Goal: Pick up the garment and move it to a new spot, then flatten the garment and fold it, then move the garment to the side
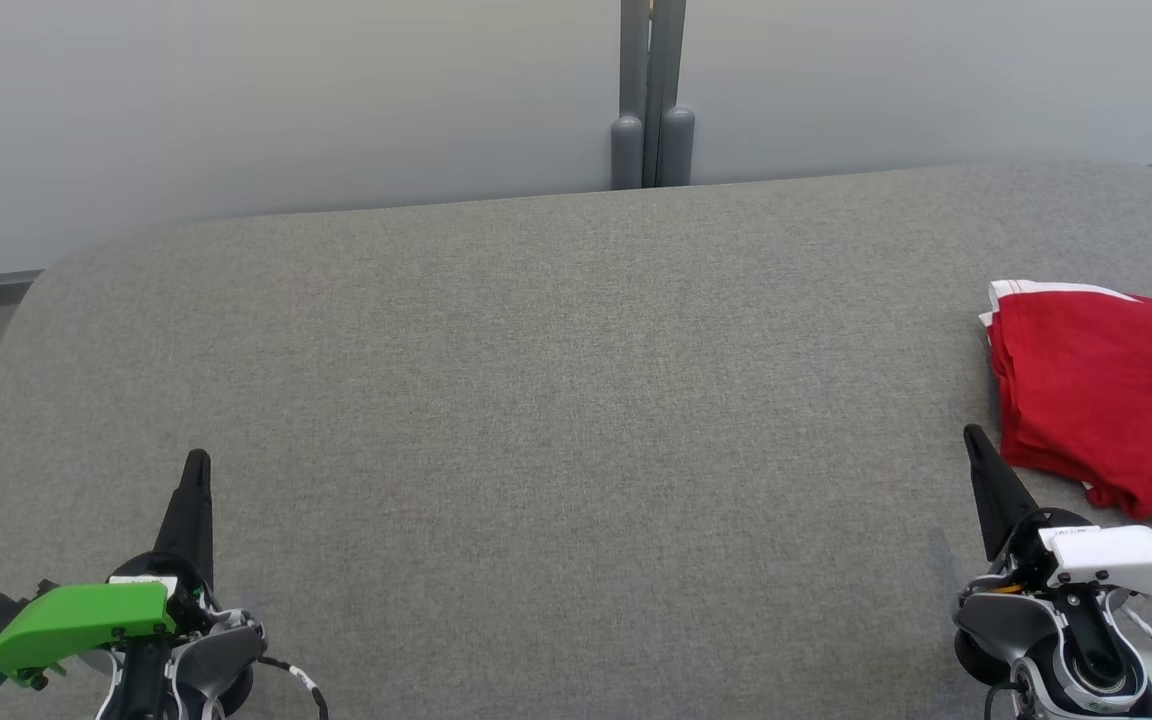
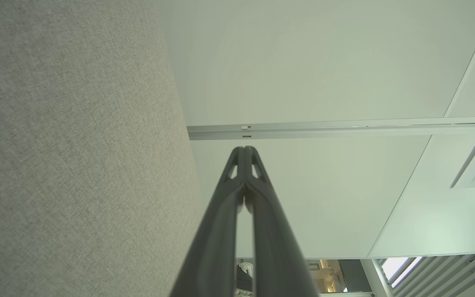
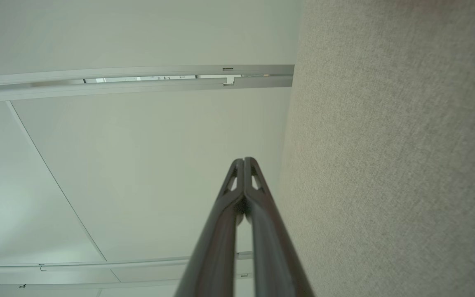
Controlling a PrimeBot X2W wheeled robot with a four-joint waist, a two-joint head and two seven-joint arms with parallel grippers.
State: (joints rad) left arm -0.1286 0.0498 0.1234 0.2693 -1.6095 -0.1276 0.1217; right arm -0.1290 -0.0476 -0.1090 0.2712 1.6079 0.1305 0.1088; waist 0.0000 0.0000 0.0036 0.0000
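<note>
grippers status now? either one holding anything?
Left gripper: shut, empty.
Right gripper: shut, empty; the garment lies ungripped on the table.

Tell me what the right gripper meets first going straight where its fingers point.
Likely nothing nearby: the right gripper aims past the red garment, along the grey table, toward the pale wall.
</note>
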